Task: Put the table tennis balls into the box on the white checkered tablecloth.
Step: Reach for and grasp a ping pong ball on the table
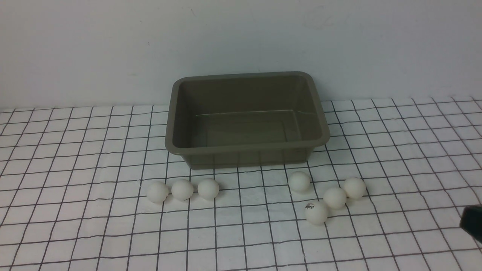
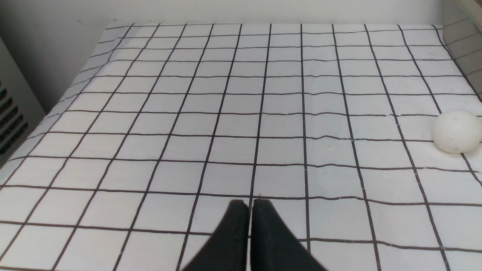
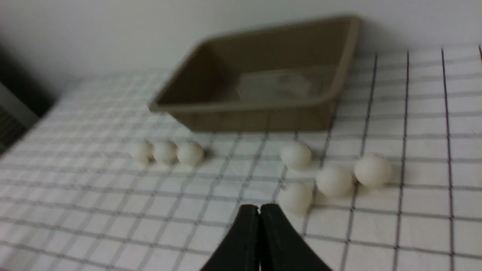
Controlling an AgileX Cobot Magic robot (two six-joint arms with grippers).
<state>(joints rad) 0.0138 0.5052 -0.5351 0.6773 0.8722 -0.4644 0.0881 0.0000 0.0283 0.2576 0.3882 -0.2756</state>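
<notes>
The olive-brown box (image 1: 246, 150) stands empty at the back of the white checkered tablecloth (image 1: 75, 210). In front of it lie several table tennis balls: a row of three (image 1: 182, 189) on the left and a cluster on the right, one with a dark logo (image 1: 316, 212). My right gripper (image 3: 259, 206) is shut and empty, high above the table, well away from the balls; only its dark tip (image 1: 472, 223) shows at the front view's right edge. My left gripper (image 2: 250, 202) is shut and empty over bare cloth, with one ball (image 2: 456, 131) off to its side.
A pale wall (image 1: 241, 37) rises right behind the box. A grey vented panel (image 2: 11, 116) stands beyond the cloth's edge in the left wrist view. The right wrist view is blurred.
</notes>
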